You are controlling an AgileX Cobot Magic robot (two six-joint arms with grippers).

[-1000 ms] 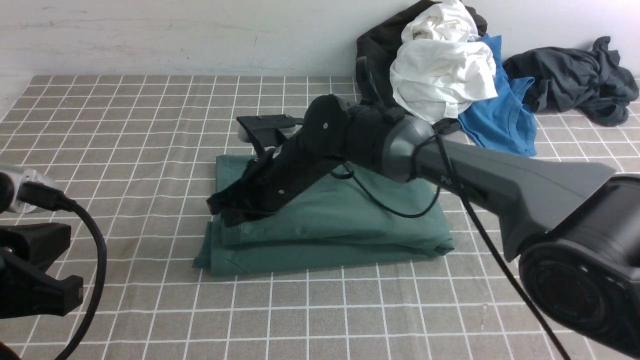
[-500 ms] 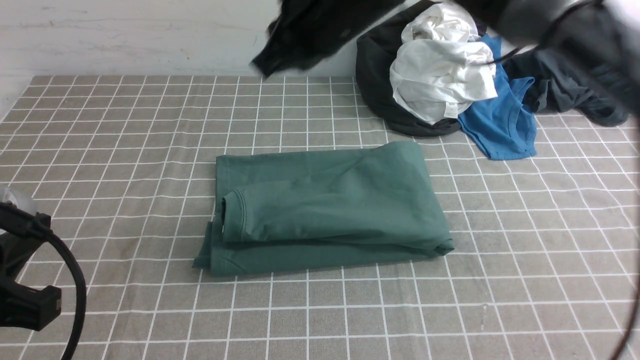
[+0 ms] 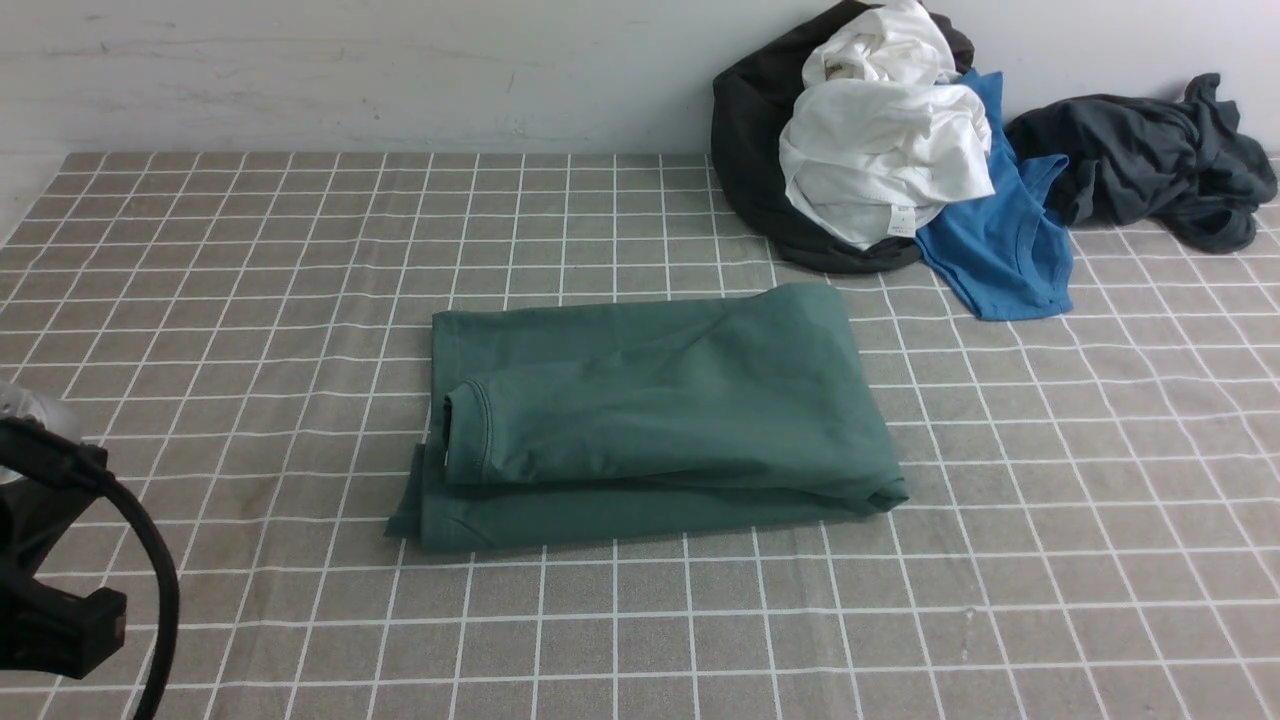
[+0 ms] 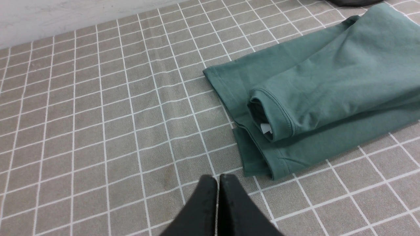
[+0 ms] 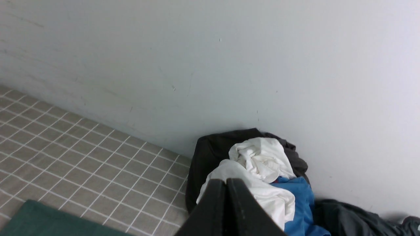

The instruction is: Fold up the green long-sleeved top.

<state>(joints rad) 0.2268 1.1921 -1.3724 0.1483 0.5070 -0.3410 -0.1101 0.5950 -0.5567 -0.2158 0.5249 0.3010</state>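
Observation:
The green long-sleeved top (image 3: 650, 410) lies folded into a flat rectangle in the middle of the checked cloth, a ribbed cuff edge and a small white tag showing at its left end (image 4: 267, 127). My left gripper (image 4: 218, 178) is shut and empty, hovering over bare cloth just short of the top's near left corner. Only that arm's body (image 3: 50, 560) shows at the front view's lower left edge. My right gripper (image 5: 226, 182) is shut and empty, raised high and facing the wall and the clothes pile. A corner of the top (image 5: 39, 219) shows far below it.
A pile at the back right against the wall holds a white garment (image 3: 880, 150), a black garment (image 3: 750, 150) and a bright blue shirt (image 3: 1000, 240). A dark grey garment (image 3: 1150, 160) lies further right. The wall (image 3: 400, 70) bounds the table's far edge.
The right arm, which rested on the top's left end a second ago, has lifted up and swung out of the front view. The top stays as folded. The left arm has barely shifted.

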